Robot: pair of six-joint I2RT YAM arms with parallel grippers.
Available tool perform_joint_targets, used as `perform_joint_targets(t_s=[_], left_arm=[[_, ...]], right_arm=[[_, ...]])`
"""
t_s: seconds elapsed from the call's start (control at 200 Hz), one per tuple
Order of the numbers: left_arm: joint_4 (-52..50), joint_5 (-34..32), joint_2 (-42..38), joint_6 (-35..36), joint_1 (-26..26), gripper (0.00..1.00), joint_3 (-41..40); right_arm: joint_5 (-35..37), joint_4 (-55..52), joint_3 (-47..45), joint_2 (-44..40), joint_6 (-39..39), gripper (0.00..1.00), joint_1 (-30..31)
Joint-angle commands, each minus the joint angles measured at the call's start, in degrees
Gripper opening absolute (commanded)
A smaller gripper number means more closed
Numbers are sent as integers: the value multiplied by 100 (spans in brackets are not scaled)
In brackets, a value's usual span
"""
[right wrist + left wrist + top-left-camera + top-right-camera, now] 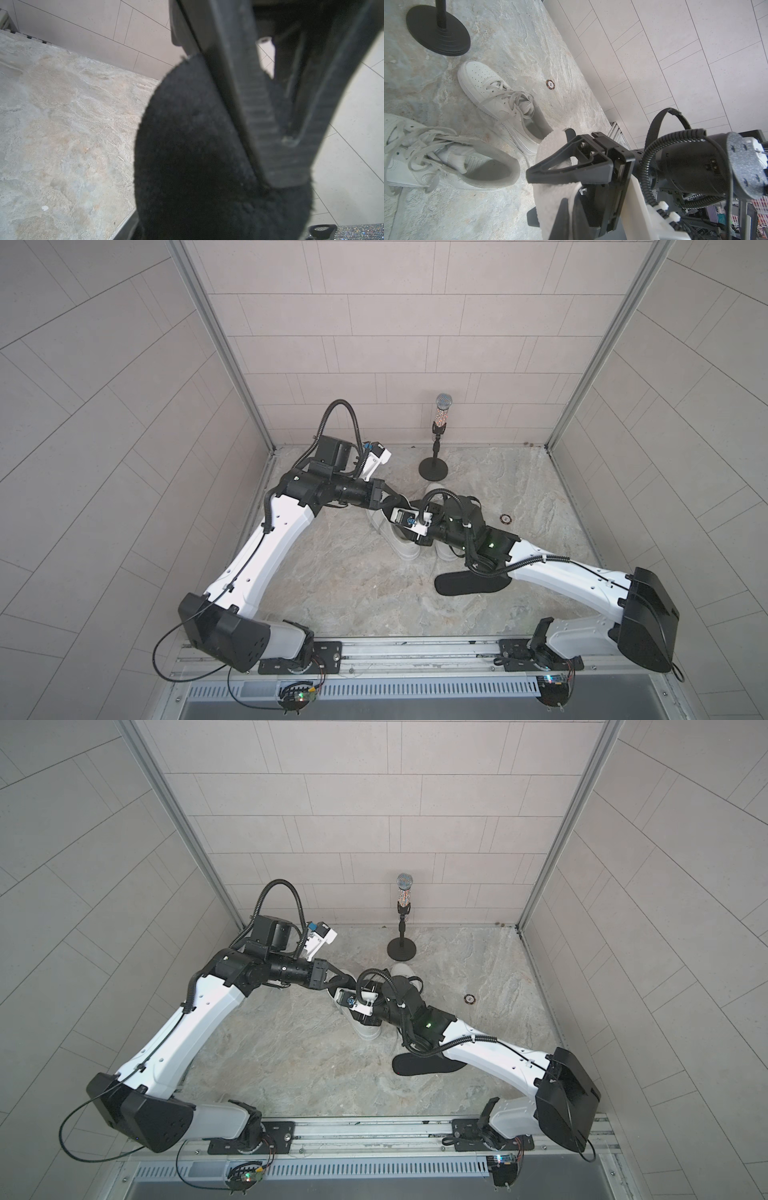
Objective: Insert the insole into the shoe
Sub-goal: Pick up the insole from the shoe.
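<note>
1. left wrist view: the left gripper [570,204] is pinched shut on the insole [550,207], whose pale fleecy face shows between its two dark fingers.
2. the right gripper [548,153] meets the same insole from the other side. its jaws stand partly apart, one finger lying across the fleecy face and the other tip showing past the insole's edge. whether they press on it i cannot tell.
3. the insole hangs bent between the two grippers, off the table [508,52] and not yet in a shoe. in the right wrist view its dark felt face [187,155] fills much of the frame, close and blurred.
4. just past the grippers two white laced shoes stand upright on their soles with their mouths open. the first shoe [446,162] has loose laces spilling over its tongue. the second shoe [496,99] sits beside it.
5. in both top views the two arms meet above the shoes and hide most of them.
6. a second insole [471,583], black, lies flat on the table near the shoes on the robot's side, partly under the right arm.
7. a microphone [442,406] stands upright on a stand by the back wall. its round stand base [438,31] rests near the second shoe's toe.
8. a small round disc [550,84] lies on the table, apart from the shoes.
</note>
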Motion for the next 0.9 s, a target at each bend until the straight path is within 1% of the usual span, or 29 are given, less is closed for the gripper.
perform_joint_targets(t_s=[0.0,0.08,0.1,0.28,0.415,0.56,0.765,0.841,0.896], left_arm=[[213,33,-87,-21,86,0,73],[229,34,-87,-68,171,0,51],[245,20,-89,-83,196,0,47],[420,-118,-104,-303,396,0,-15],[476,-182,-64,-336,405,0,-15],[511,-187,-30,-339,405,0,-47],[478,-388,18,-422,470,0,-16],[482,-408,54,-484,487,0,11],[514,-373,75,-556,484,0,11]], right_arm=[[-139,107,-72,-127,-18,52,57],[-113,91,-66,-124,-18,51,57],[-91,93,-61,-122,162,51,55],[27,-100,19,-228,436,50,-21],[-228,-386,98,-295,812,45,-185],[-233,-555,162,-260,922,41,-234],[-115,-820,406,-157,1182,37,-296],[89,-919,506,-89,1259,38,-293],[217,-843,473,-83,1210,45,-295]])
